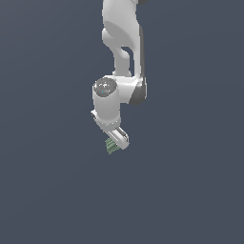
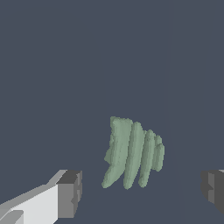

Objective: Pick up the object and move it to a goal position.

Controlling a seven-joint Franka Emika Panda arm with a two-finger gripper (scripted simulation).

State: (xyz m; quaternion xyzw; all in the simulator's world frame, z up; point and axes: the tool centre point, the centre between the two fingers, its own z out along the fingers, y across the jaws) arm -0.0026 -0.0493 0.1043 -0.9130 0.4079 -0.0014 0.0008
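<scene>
A flat, dark slate-blue ground (image 1: 47,190) fills both views and carries no markings; against it the white Panda arm (image 1: 121,43) comes down from the upper edge of the exterior view, bends at a grey-banded joint, and ends in a rounded wrist housing with a grey cap; below that wrist the gripper (image 1: 119,139) slants downward toward the exterior view's right, its white body far larger than anything else near it; in the wrist view the gripper (image 2: 142,192) shows two dark grey fingertips (image 2: 70,194) set well apart, one on a white finger and the other cut by the picture's edge, so the jaws stand wide open and clasp nothing; the object (image 1: 111,146), a tiny muted-green lump of four or so ridged slabs standing side by side, sits just beside the gripper's lower end in the exterior view, partly overlapped by it; in the wrist view the object (image 2: 132,153) lies between the two fingertips and beyond them, touching neither.
</scene>
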